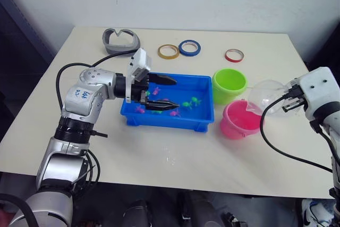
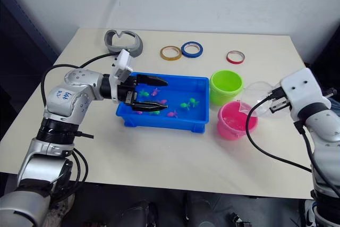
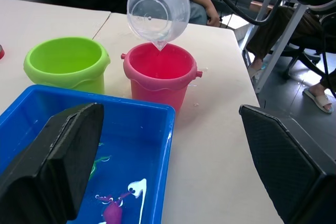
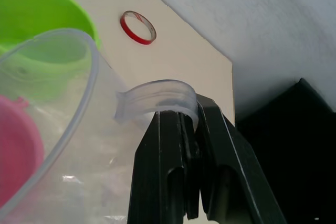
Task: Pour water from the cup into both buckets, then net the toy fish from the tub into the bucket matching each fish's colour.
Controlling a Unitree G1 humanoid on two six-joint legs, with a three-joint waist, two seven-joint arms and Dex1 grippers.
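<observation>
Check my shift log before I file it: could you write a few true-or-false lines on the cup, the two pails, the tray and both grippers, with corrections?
1. The clear plastic cup is tipped with its lip over the pink plastic bucket. True.
2. The right gripper is open and holds nothing. False: it is shut on the cup's handle.
3. The left gripper hangs open over the shallow blue plastic tub. True.
4. The lime green plastic bucket stands inside the tub. False: it stands on the table beside the tub.
5. Small pink and green toy fish lie in the tub. True.
</observation>
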